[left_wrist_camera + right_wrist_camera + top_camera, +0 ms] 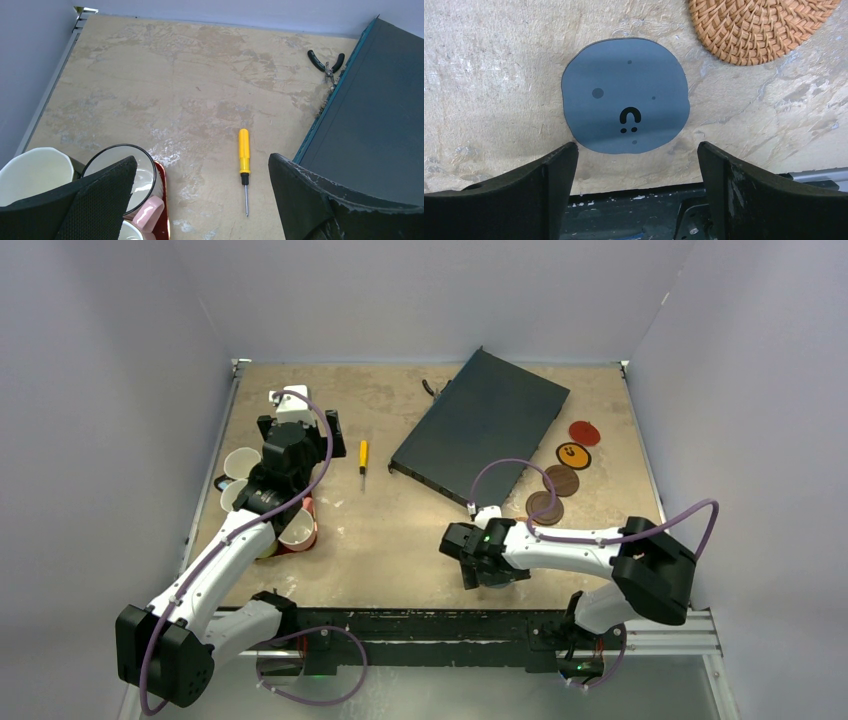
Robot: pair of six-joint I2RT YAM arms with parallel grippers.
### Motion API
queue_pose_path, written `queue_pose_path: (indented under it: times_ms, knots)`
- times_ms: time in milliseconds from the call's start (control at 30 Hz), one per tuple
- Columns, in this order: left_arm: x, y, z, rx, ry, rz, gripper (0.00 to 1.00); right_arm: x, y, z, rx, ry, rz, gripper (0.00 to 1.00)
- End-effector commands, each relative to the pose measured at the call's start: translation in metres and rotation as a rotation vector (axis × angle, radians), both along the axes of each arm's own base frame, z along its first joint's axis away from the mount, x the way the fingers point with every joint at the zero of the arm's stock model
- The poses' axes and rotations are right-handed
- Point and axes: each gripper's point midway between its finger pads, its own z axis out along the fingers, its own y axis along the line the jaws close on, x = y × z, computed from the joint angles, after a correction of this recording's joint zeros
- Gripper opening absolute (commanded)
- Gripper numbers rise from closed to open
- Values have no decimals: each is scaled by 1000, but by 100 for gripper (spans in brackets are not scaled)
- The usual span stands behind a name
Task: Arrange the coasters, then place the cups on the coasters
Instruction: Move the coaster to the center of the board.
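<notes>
My right gripper (pixel 463 560) (pixel 636 165) hangs open by the table's near edge. The blue-grey coaster (pixel 625 102) lies flat just beyond its fingertips, touching neither. A tan woven coaster (pixel 759 25) lies beside it. A red coaster (pixel 585 432), an orange one (pixel 573 454) and two dark brown ones (pixel 561 480) (pixel 544 506) form a line at the right. My left gripper (pixel 322 435) (pixel 200 200) is open and empty above the cups (pixel 241 462) at the left. A dark-rimmed cup (pixel 125 170), a pink handle (pixel 145 212) and a cream-lined cup (pixel 35 170) show beside its left finger.
A dark flat case (pixel 480 425) (pixel 380 125) lies at the back centre. A yellow screwdriver (pixel 363 455) (pixel 243 150) lies between the case and the cups. Black pliers (pixel 327 62) rest by the case's far corner. A dark red tray (pixel 163 197) holds some of the cups. Walls close three sides.
</notes>
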Motion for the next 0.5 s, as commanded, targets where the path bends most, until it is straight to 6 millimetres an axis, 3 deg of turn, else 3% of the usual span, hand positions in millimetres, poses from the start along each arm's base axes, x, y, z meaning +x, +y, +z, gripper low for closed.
queue_pose_path:
  times_ms: [0, 467]
  knots:
    - [1, -7, 14, -32, -44, -19, 99, 4, -13, 1, -74, -18, -34, 93]
    - [0, -7, 14, -30, -43, -18, 99, 13, -21, 0, -115, -48, -75, 95]
